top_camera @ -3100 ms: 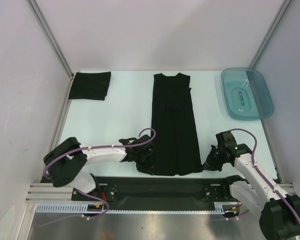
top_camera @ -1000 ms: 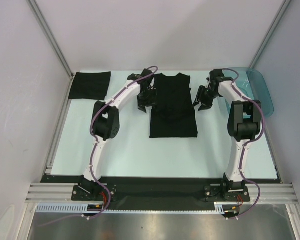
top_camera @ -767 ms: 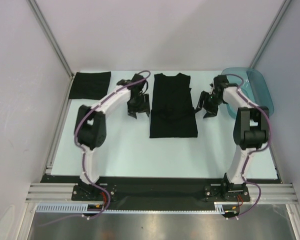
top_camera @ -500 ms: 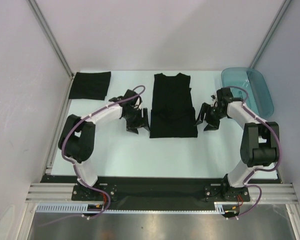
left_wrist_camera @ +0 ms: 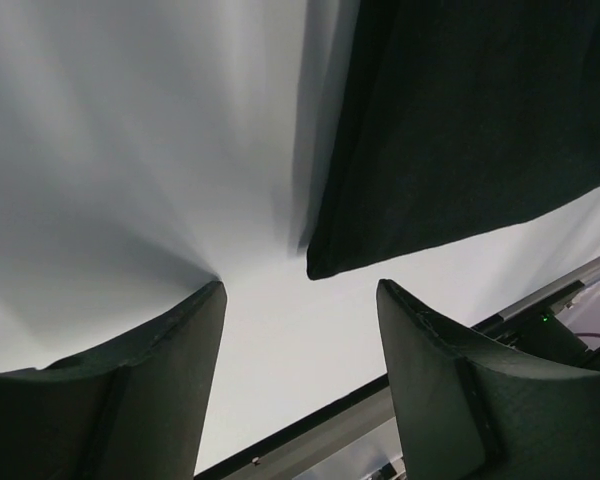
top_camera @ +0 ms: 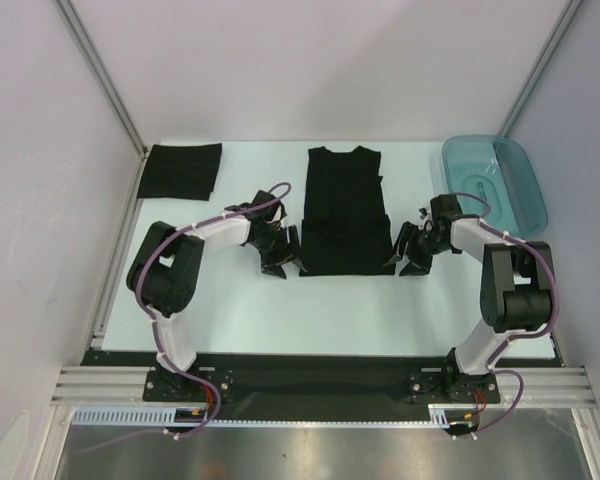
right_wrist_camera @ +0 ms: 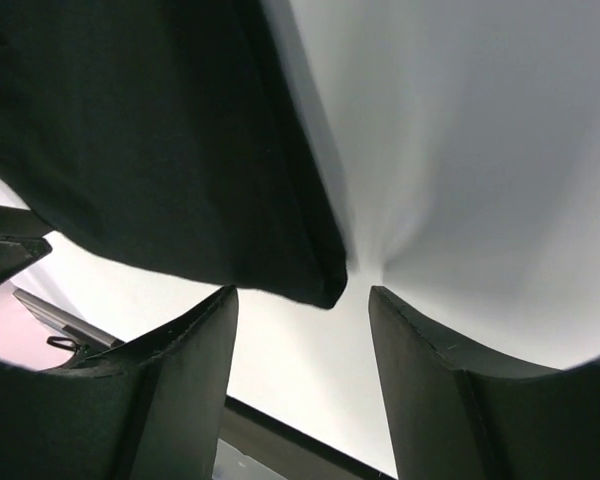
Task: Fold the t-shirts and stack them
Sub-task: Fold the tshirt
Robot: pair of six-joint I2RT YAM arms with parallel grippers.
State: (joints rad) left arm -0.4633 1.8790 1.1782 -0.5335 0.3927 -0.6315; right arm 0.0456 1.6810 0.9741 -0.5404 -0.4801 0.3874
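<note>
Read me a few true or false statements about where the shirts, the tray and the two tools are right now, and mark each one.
1. The left tool and the right tool are both open and hold nothing. True.
2. The middle t-shirt lies in the teal tray. False: it lies on the table, apart from the tray at the far right.
3. A smaller folded t-shirt lies at the table's far left corner. True.
4. The right tool is shut on the middle t-shirt's near corner. False: its fingers stand apart, and the corner lies just ahead of them, not gripped.
</note>
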